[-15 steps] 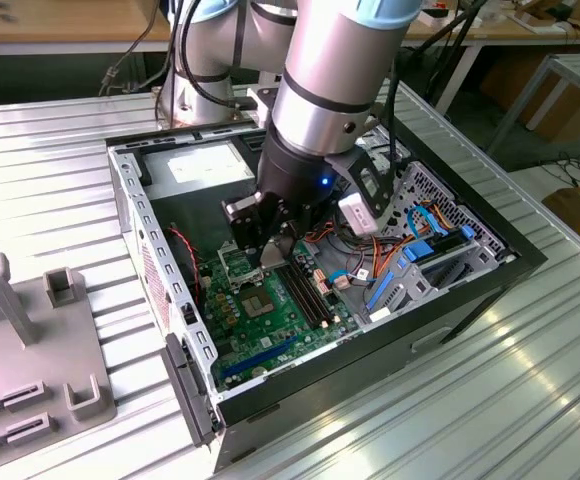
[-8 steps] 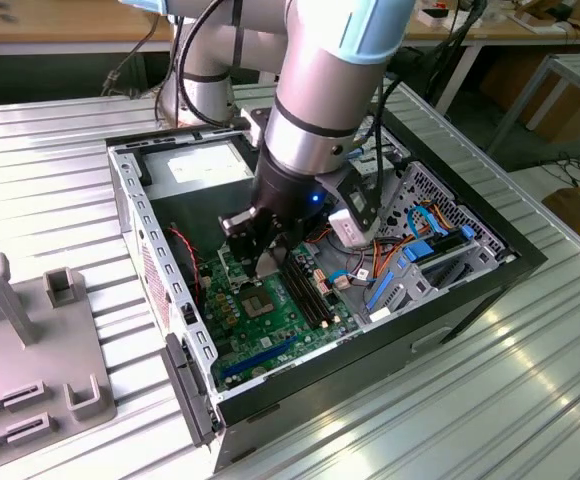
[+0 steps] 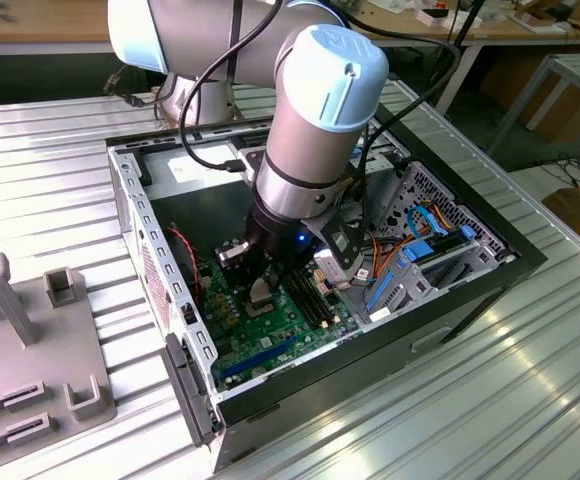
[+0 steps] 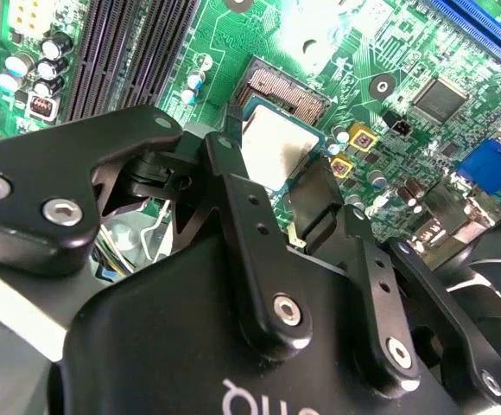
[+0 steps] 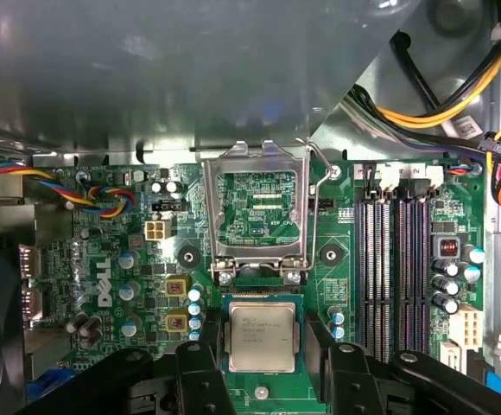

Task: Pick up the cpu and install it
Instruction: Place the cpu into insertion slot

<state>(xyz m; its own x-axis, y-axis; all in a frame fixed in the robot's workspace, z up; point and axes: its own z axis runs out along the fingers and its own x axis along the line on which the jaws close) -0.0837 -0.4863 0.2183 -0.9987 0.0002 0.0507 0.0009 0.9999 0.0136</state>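
At the exterior view's left, a pale grey moulded fixture block [image 3: 30,340] with upright posts lies on the ribbed silver metal table [image 3: 60,180]. Just to its right stands an open black-and-silver computer case [image 3: 130,200] lying on its side, with a green motherboard [image 3: 280,335] on its floor. The grey and light-blue robot arm [image 3: 320,110] reaches down into the middle of the case, and its black two-fingered claw [image 5: 264,346] hangs close over the board. The claw is narrowed to a small gap, its fingers [image 5: 200,380] pressed against two opposite edges of the cpu [image 5: 262,333], a small flat square part with a dull silver-grey lid on a green rim. The cpu is held level above the socket, beside the silver hinged retention frame [image 5: 212,212], which is swung open. To the right lie the long black memory slots [image 5: 393,277], and furthest right a perforated grey drive cage [image 3: 440,205] carries blue ribbon cables [image 3: 425,225].
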